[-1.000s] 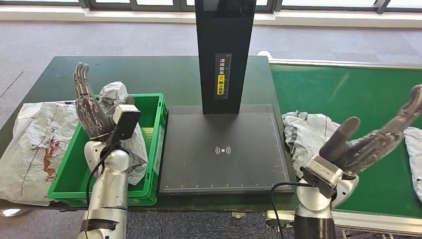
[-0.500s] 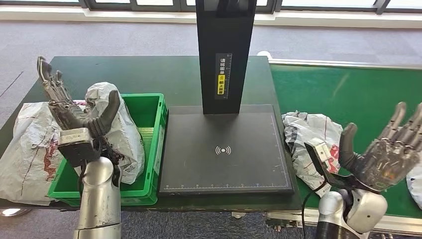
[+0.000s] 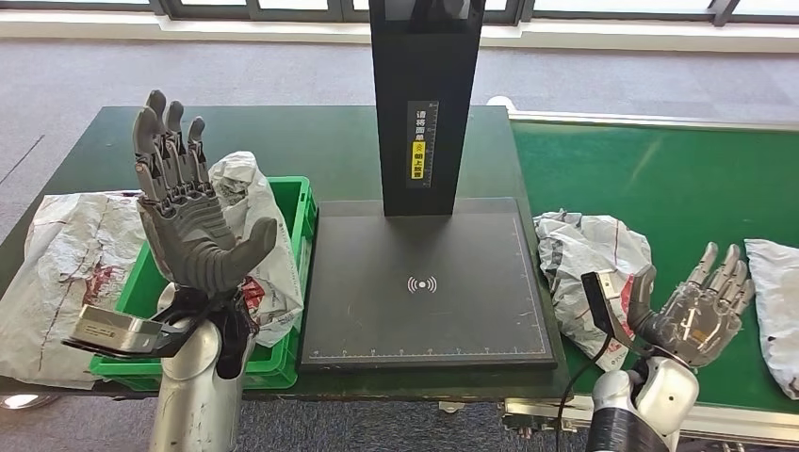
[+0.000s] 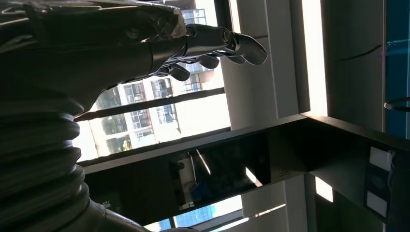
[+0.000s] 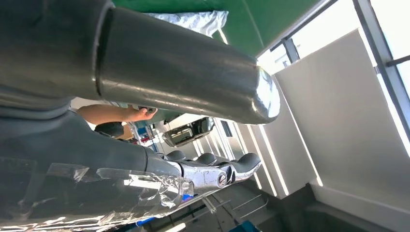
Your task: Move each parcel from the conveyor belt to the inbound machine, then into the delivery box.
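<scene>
Left hand [image 3: 193,226] is now raised palm-up over the green delivery box [image 3: 300,247], fingers straight, holding nothing; half a second ago it was turned sideways and further toward 9 o'clock. One crumpled parcel [image 3: 256,221] sits in the box, partly behind the hand, so that drop looks done.

Right hand [image 3: 697,311] has come down and toward 4 o'clock, and now hovers spread open and empty just beside the next parcel [image 3: 589,259] at the belt's near edge. No contact with that parcel seen. Likely step: right hand is lining up a pick from the conveyor belt [image 3: 660,179].

Another parcel [image 3: 777,311] lies at the 3 o'clock edge of the belt. The inbound machine [image 3: 424,282] pad at centre carries nothing; its black post rises toward 12 o'clock. A flat grey bag [image 3: 57,273] lies on the dark green table [image 3: 283,141] at 9 o'clock, outside the box.

Room: grey carpet beyond the table and a window line along 12 o'clock. The right wrist view catches a person's arm [image 5: 116,114] nearby.
</scene>
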You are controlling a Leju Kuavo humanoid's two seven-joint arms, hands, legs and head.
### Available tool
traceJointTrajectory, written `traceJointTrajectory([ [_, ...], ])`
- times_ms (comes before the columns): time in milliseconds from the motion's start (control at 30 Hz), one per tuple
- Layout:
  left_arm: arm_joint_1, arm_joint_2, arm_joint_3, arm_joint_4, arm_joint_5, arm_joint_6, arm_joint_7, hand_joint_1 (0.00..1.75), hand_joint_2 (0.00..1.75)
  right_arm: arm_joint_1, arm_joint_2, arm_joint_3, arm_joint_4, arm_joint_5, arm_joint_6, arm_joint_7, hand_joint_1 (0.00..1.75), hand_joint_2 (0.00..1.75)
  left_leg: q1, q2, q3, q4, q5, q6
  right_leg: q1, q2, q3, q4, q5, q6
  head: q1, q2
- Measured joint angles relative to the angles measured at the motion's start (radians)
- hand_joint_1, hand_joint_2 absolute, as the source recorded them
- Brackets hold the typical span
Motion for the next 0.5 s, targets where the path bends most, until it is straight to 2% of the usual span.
traceJointTrajectory([
  [300, 0.011, 0.003, -0.010, -0.012, 0.006, -0.010, 0.000, 0.00, 1.75, -0.016, -0.016, -0.010, 0.068, 0.004, -0.001, 0.012, 0.00, 0.00, 0.000, 0.000, 0.000, 0.000, 0.000, 0.000, 0.000, 0.000, 0.000, 0.000, 0.000, 0.000, 0.000, 0.000],
  [433, 0.014, 0.003, -0.014, -0.023, 0.061, -0.109, 0.000, 0.00, 1.75, -0.043, -0.044, -0.012, 0.150, -0.018, -0.001, 0.076, 0.00, 1.75, 0.000, 0.000, 0.000, 0.000, 0.000, 0.000, 0.000, 0.000, 0.000, 0.000, 0.000, 0.000, 0.000, 0.000],
  [500, 0.017, 0.003, -0.021, -0.027, 0.095, -0.176, 0.006, 0.00, 1.75, -0.071, -0.072, -0.015, 0.233, -0.086, 0.012, 0.049, 0.00, 1.75, 0.000, 0.000, 0.000, 0.000, 0.000, 0.000, 0.000, 0.000, 0.000, 0.000, 0.000, 0.000, 0.000, 0.000],
])
